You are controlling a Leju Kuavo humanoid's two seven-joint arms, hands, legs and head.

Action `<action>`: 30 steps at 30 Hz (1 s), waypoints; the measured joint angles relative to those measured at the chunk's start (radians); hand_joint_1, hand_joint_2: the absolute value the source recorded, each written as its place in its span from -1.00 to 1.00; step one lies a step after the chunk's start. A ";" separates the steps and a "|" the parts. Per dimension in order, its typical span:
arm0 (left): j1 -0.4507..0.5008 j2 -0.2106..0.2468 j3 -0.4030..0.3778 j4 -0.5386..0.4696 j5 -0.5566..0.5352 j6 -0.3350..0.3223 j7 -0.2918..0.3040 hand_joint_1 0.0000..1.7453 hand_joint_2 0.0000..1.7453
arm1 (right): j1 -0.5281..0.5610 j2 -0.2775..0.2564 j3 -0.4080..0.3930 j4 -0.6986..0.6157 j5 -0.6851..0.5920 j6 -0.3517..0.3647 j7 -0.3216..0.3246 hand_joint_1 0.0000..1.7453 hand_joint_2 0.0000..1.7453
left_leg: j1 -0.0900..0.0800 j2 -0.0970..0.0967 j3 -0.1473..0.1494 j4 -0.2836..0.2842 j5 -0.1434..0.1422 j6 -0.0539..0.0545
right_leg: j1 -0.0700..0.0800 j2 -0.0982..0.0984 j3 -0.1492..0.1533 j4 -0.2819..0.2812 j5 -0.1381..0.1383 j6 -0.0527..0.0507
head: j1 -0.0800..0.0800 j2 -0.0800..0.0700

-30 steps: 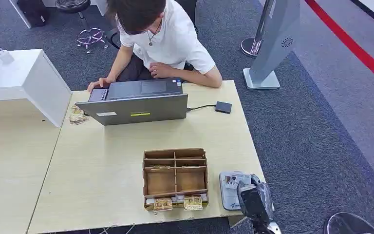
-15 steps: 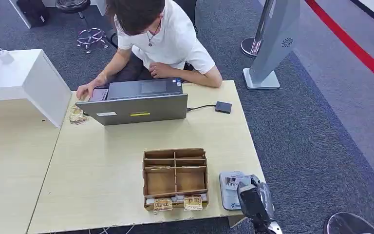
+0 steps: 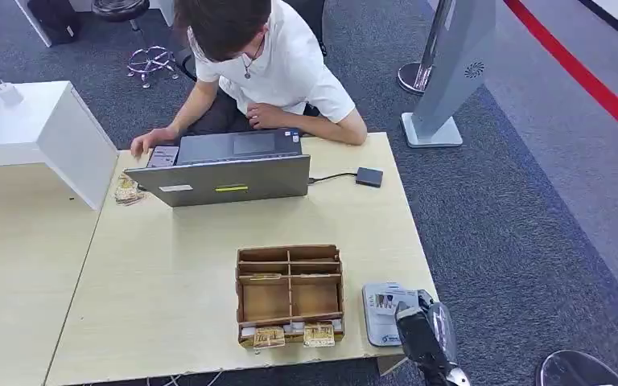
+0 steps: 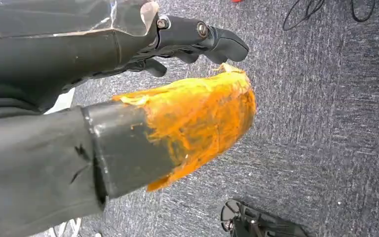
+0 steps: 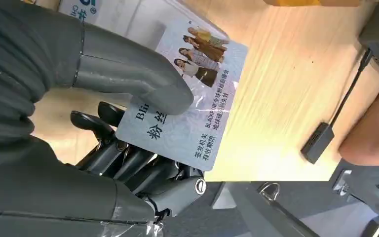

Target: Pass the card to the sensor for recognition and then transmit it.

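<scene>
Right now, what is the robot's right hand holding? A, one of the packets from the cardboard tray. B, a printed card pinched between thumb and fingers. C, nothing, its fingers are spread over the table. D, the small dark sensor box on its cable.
B. In the right wrist view the right hand has its thumb pressed on top of the printed card with the fingers underneath; the sensor box lies far off beside the laptop.

Left hand: dark fingers, silver screws, thumb wrapped in orange tape.
Right hand: grey thumb, ribbed cover, dark fingers.
</scene>
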 joint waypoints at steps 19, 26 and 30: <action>0.000 0.000 0.016 0.000 0.000 0.000 -0.001 -1.00 -1.00 | 0.015 0.003 -0.011 -0.002 0.043 0.035 0.034 1.00 1.00 | 0.000 0.000 0.000 0.000 0.000 0.000 | 0.000 0.000 0.000 0.000 0.000 0.000 | 0.000 0.000; 0.000 0.000 0.016 0.000 0.000 0.000 -0.003 -1.00 -1.00 | 0.015 0.003 -0.012 0.005 0.055 0.039 0.049 1.00 1.00 | 0.000 0.000 0.000 0.000 0.000 0.000 | 0.000 0.000 0.000 0.000 0.000 0.000 | 0.000 0.000; 0.000 0.001 0.016 0.000 0.000 0.000 -0.003 -1.00 -1.00 | 0.015 0.003 -0.012 0.009 0.073 0.039 0.063 1.00 1.00 | 0.000 0.000 0.000 0.000 0.000 0.000 | 0.000 0.000 0.000 0.000 0.000 0.000 | 0.000 0.000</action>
